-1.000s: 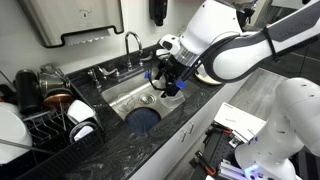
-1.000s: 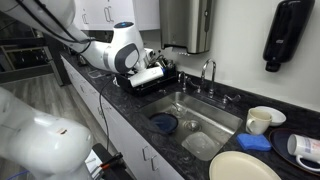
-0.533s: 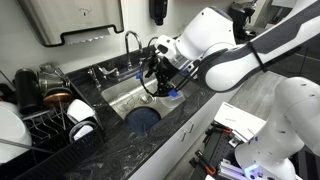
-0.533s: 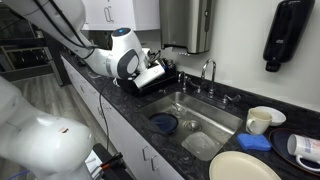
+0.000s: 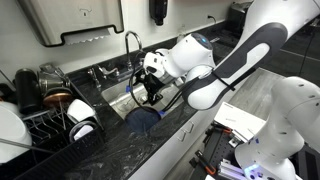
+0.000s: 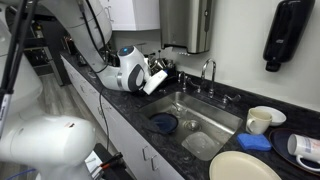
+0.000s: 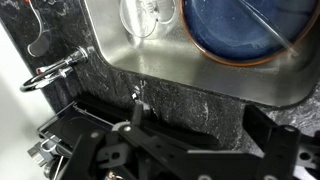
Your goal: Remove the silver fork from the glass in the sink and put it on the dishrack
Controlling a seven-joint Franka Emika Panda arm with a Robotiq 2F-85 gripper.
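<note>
My gripper [image 5: 150, 92] hangs low over the edge of the sink [image 7: 200, 75], where the steel rim meets the black marbled counter [image 7: 190, 105]. In the wrist view my fingers are only a dark tangle at the bottom of the picture, so I cannot tell how far apart they stand, and I see nothing between them.

In the basin beyond my fingers lie two vessels, just beside each other. One is the clear glass [image 7: 145, 15] and the other a round dark-blue dish [image 7: 240, 30]. Silvery glints show inside the glass, but they are too blurred for me to say whether they are the fork. In an exterior view the glass [image 6: 205, 145] sits on the basin floor, well apart from my arm, with the blue dish [image 6: 163, 123] nearer to me.

One curved chrome faucet [image 5: 130, 45] rises behind the basin.

One black wire dishrack [image 5: 45, 125] stands on the counter beside the sink, with one white mug [image 5: 83, 128] lying in it. Across the sink from it, in an exterior view, are one cream plate [image 6: 240, 168], one blue sponge [image 6: 255, 142] and one upright white cup [image 6: 262, 120].
</note>
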